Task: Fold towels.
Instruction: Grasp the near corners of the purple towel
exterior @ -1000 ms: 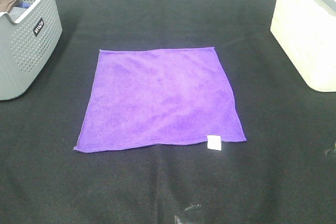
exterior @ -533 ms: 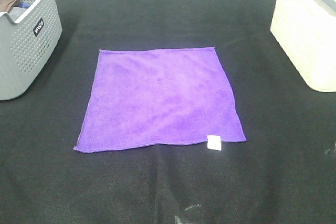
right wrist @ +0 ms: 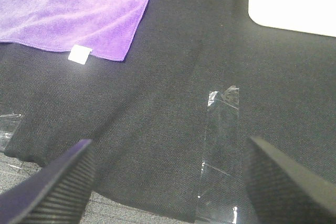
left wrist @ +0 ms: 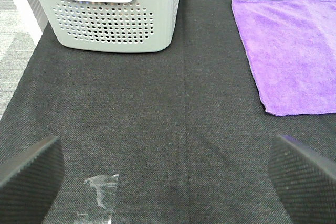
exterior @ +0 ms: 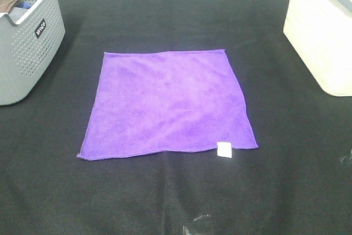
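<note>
One bright purple towel (exterior: 168, 103) lies spread flat in the middle of the black table, with a small white tag (exterior: 224, 149) at its near right corner. Neither gripper shows in the exterior high view. In the left wrist view the towel (left wrist: 294, 51) lies ahead of my left gripper (left wrist: 168, 174), whose fingers (left wrist: 29, 174) are spread wide and empty above the black cloth. In the right wrist view the towel corner (right wrist: 79, 9) and tag (right wrist: 80, 54) lie ahead of my right gripper (right wrist: 168, 182), open and empty.
A grey perforated basket (exterior: 25, 42) with brown and blue cloth inside stands at the far left, also in the left wrist view (left wrist: 113, 17). A cream bin (exterior: 324, 31) stands at the far right. Clear tape strips (right wrist: 220, 129) stick to the table near its front edge.
</note>
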You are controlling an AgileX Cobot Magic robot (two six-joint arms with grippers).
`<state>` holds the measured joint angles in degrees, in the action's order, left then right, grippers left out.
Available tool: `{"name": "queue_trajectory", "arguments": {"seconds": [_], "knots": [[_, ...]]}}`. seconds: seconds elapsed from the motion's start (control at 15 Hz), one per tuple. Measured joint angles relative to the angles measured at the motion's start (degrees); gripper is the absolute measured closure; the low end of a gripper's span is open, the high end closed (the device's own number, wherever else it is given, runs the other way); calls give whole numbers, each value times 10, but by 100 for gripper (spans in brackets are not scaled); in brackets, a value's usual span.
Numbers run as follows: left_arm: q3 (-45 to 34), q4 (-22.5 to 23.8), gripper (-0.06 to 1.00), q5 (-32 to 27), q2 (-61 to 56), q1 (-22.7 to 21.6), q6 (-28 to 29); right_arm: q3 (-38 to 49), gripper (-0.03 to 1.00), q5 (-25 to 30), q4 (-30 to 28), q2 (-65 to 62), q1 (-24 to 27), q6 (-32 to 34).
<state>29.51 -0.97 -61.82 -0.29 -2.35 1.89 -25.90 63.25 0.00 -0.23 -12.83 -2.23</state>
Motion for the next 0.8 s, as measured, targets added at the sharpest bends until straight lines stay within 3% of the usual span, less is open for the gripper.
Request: {"name": "queue_trajectory", "arguments": {"seconds": [0.27,0.8], "knots": [[0,0,-4,0,0,0,0,0,3,0,-7,0,0,2],[0,-1,-4,0,0,0,0,0,0,0,-32,0,7,3]]}}
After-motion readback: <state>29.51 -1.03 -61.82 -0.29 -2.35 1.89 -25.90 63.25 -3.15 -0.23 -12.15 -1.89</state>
